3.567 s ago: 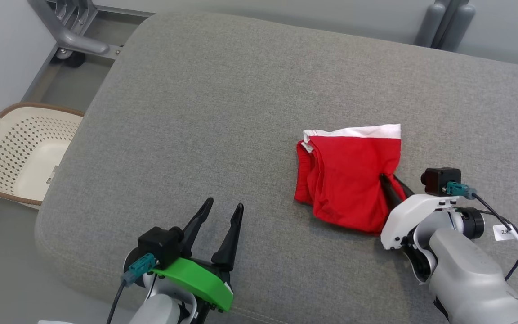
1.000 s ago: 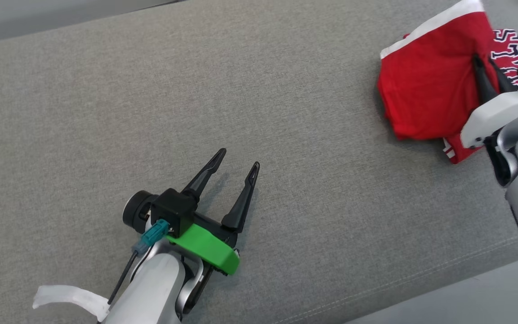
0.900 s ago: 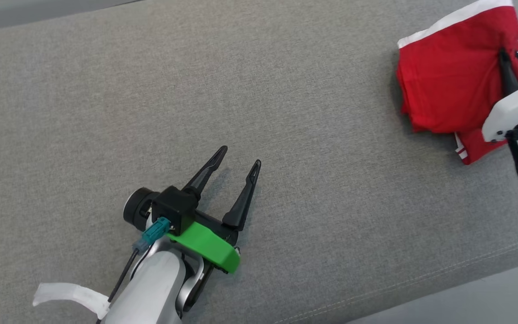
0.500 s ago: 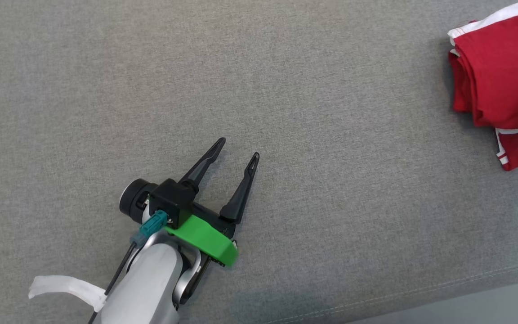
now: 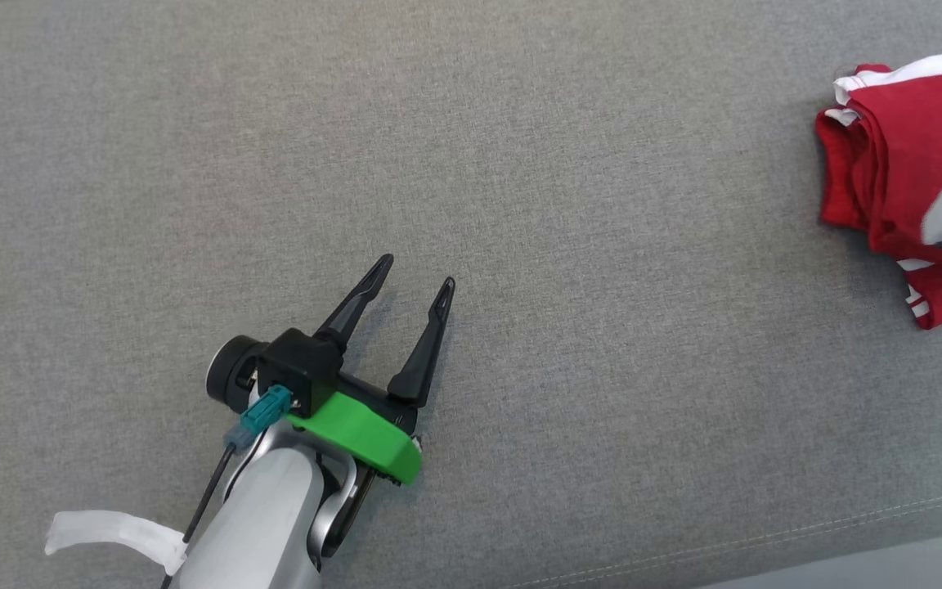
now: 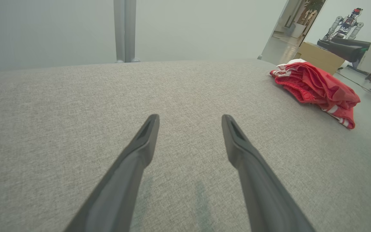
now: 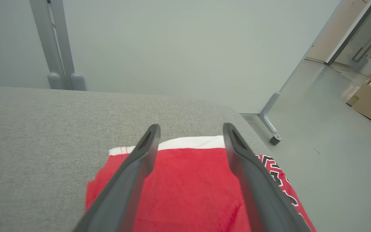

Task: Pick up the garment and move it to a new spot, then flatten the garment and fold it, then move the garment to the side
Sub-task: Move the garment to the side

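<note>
Right gripper (image 7: 190, 129) hangs released, fingers spread, over the folded red garment (image 7: 188, 183), which lies at the counter's (image 7: 43, 129) right-hand edge, next to the floor (image 7: 327, 154). Left gripper (image 5: 418, 272), also spread wide, sits over broad bare fabric well apart from it.

Bright, even light; faint shadow on the grey woven cushion (image 5: 602, 368) under the left gripper (image 5: 416, 272); wide-angle bow at wrist-view edges

Lower left: pale grey forearm (image 5: 266, 523), bright green curved guard (image 5: 356, 438), black camera block (image 5: 299, 368), teal plug (image 5: 258, 413) trailing a thin black cable (image 5: 207, 501), two long tapered dark fingers (image 5: 422, 348).
</note>
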Robot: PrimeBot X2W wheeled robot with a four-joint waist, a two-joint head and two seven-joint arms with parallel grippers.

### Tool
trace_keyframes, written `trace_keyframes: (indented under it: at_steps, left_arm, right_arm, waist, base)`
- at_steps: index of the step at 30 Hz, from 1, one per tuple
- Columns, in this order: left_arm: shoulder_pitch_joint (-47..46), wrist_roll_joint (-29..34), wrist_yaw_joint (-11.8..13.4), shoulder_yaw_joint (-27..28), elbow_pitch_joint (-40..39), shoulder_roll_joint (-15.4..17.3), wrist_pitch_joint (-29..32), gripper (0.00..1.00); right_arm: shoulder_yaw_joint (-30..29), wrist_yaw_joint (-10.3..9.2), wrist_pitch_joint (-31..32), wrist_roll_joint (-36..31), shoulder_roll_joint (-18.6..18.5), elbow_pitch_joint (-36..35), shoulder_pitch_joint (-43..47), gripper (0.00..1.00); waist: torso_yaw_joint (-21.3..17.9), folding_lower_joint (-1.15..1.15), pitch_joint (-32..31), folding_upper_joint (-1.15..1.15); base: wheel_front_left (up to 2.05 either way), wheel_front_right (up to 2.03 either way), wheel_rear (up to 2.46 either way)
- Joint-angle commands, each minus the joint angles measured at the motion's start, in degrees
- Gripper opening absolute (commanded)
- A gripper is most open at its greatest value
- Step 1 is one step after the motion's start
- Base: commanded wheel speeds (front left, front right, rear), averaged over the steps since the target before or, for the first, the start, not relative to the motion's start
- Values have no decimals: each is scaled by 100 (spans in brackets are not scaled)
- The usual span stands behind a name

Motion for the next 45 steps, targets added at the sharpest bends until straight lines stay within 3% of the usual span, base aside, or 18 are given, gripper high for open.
trace_keyframes:
  at_steps: [1,6,15,23,32,37,45]
  left_arm:
    - [120,52,18,90,32,-17,3,100]
    - [386,63,18,307,67,-62,3,100]
    - [984,253,18,986,297,-148,2,100]
    - [1499,614,18,1781,476,-189,3,100]
    - [1889,946,100,2570,574,-294,3,100]
    - [2022,1092,78,2915,595,-358,3,100]
    - [2129,1245,61,3156,656,-395,3,100]
  right_arm:
    - [158,-9,-13,-6,190,-243,181,100]
    - [881,-10,-13,338,706,-816,686,100]
    - [1777,-10,-13,1036,1175,-1189,1747,100]
    - [1887,-9,-13,1365,1463,-1298,2475,100]
    - [2033,-9,-13,1451,1531,-1518,2907,100]
    - [2073,-9,-13,1312,1574,-1592,3135,100]
    - [1661,-9,-13,600,1614,-1797,3387,100]
  waist:
    - [19,-1,-244,0]
    - [76,-1,-656,0]
    - [380,-1,-1351,0]
    - [619,-1,-1826,0]
    - [655,-1,-2108,0]
    - [609,-1,-2243,0]
    - [538,-1,-2358,0]
  base:
    - [0,0,0]
    - [0,0,0]
    - [0,0,0]
    - [0,0,0]
    - [0,0,0]
    - [0,0,0]
    - [0,0,0]
